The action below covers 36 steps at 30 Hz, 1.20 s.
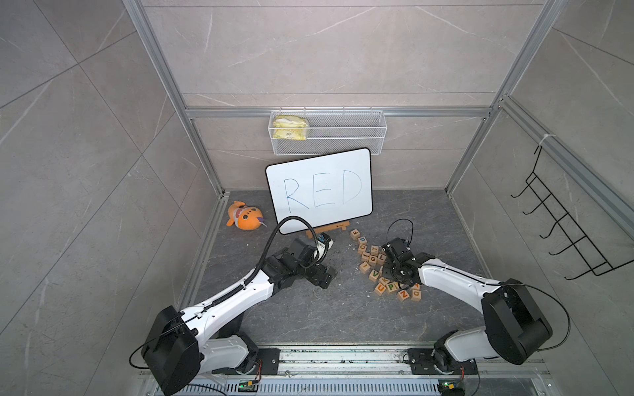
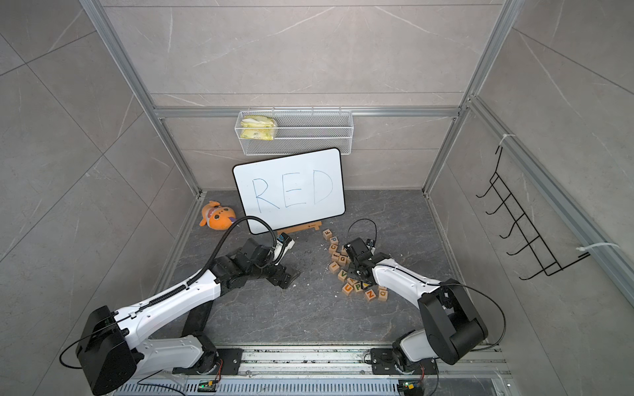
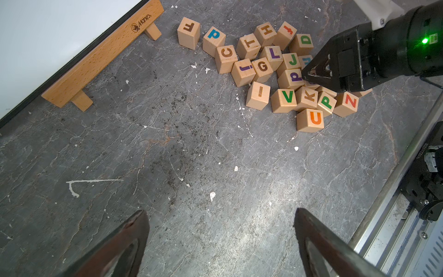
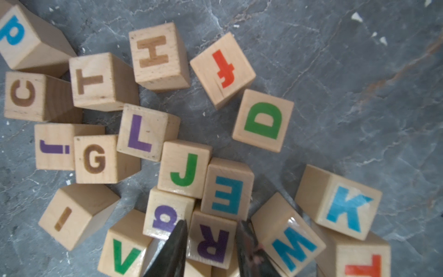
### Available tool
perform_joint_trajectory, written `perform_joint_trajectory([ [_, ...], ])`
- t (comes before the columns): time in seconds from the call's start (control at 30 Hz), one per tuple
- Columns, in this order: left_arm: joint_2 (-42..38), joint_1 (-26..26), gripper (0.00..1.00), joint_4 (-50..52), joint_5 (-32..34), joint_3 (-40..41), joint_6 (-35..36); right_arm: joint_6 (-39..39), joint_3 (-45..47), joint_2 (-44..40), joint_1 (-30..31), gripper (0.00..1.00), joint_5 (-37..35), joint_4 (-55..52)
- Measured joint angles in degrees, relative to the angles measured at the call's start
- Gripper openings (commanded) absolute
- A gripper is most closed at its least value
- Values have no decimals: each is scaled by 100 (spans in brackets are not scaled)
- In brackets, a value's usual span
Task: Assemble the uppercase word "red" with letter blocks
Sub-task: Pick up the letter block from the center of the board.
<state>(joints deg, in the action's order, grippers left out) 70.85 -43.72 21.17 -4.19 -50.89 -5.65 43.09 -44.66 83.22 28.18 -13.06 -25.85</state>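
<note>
The letter blocks point(image 1: 374, 264) lie in a loose heap on the dark floor, right of centre. In the right wrist view my right gripper point(image 4: 212, 221) is shut on the purple R block point(image 4: 212, 242), one finger against each side; the R sits among its neighbours. The blue E block point(image 4: 227, 195) touches the R just beyond it. The green D block point(image 4: 263, 121) stands apart at the heap's edge, also visible from the left wrist as D point(image 3: 303, 42). My left gripper point(image 3: 220, 212) is open over bare floor, well short of the heap. No assembled word "red" is in view.
A white board point(image 1: 319, 188) with handwritten RED leans on a wooden stand point(image 3: 100, 57) behind the heap. An orange plush toy point(image 1: 245, 216) lies at the back left. A wire basket point(image 1: 327, 132) hangs on the back wall. A metal rail point(image 3: 393, 215) runs along the front.
</note>
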Motion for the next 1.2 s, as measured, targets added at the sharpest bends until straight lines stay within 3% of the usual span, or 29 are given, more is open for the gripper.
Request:
perform_joint_trajectory([
  [0.43, 2, 0, 98, 33, 103, -13, 0, 46, 87, -50, 4, 37, -109, -11],
  [0.83, 2, 0, 98, 50, 116, -33, 0, 20, 81, 120, 4, 46, -120, -50],
  [0.97, 2, 0, 98, 55, 116, -33, 0, -22, 81, 122, 4, 45, -83, -44],
  [1.2, 2, 0, 97, 76, 125, -74, 0, -177, 61, 317, 7, 33, -90, -46],
])
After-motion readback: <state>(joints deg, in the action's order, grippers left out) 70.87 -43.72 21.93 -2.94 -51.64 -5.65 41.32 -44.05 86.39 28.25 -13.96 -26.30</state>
